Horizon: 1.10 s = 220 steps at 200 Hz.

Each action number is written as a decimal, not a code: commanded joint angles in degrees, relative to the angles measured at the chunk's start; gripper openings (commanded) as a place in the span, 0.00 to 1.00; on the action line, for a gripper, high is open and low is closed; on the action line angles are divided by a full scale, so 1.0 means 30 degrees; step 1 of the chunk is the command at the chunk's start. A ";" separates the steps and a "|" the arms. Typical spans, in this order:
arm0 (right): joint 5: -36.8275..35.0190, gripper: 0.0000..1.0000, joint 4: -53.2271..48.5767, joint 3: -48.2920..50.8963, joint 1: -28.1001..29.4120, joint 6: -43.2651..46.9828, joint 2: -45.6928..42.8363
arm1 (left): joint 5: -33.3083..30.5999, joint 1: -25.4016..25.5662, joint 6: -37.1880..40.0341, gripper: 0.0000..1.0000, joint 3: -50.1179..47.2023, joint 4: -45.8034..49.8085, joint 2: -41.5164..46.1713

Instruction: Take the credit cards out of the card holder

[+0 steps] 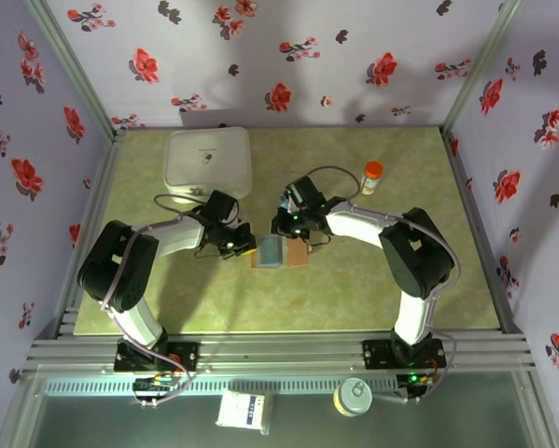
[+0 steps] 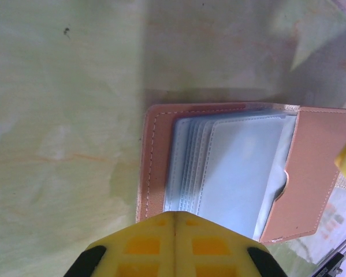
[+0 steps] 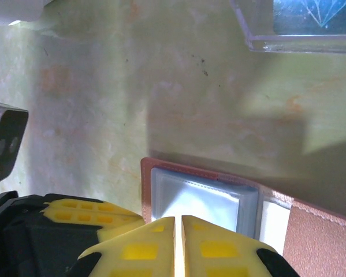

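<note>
In the top view the card holder (image 1: 281,252) lies open on the green table (image 1: 372,280) at the centre of the frame, grey-blue half to the left, tan half to the right, with the left gripper (image 1: 237,245) at its left edge and the right gripper (image 1: 293,229) at its upper right. In the left wrist view, the left gripper's 2 yellow fingers (image 2: 144,245) are pressed together at the bottom centre, over the holder's near edge. The right gripper's fingers (image 3: 144,248) are all but closed, with only a thin slit between them, over the clear sleeves; whether they pinch anything I cannot tell. A dark blue credit card (image 3: 311,14) lies in the clear tray (image 3: 259,41) at the upper right of that view
</note>
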<state>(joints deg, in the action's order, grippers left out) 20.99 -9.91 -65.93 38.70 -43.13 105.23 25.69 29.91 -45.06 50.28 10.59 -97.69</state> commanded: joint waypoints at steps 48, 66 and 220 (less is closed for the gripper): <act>0.0694 0.30 -0.1424 -0.0101 0.0273 -0.0762 -0.0387 | -0.0128 0.0137 0.0283 0.00 -0.0104 -0.0043 -0.0890; 0.0818 0.31 -0.1754 -0.0127 0.0272 -0.0666 -0.0322 | -0.0178 0.0141 0.0256 0.00 -0.0076 0.0044 -0.0916; 0.1586 0.22 -0.2329 0.0128 0.0546 -0.0710 0.0369 | -0.0577 0.0108 0.0366 0.00 -0.0093 0.0790 -0.0571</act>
<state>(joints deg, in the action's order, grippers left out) 25.56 -15.44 -65.93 39.77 -45.12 105.82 25.50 30.02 -44.99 50.09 10.26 -99.26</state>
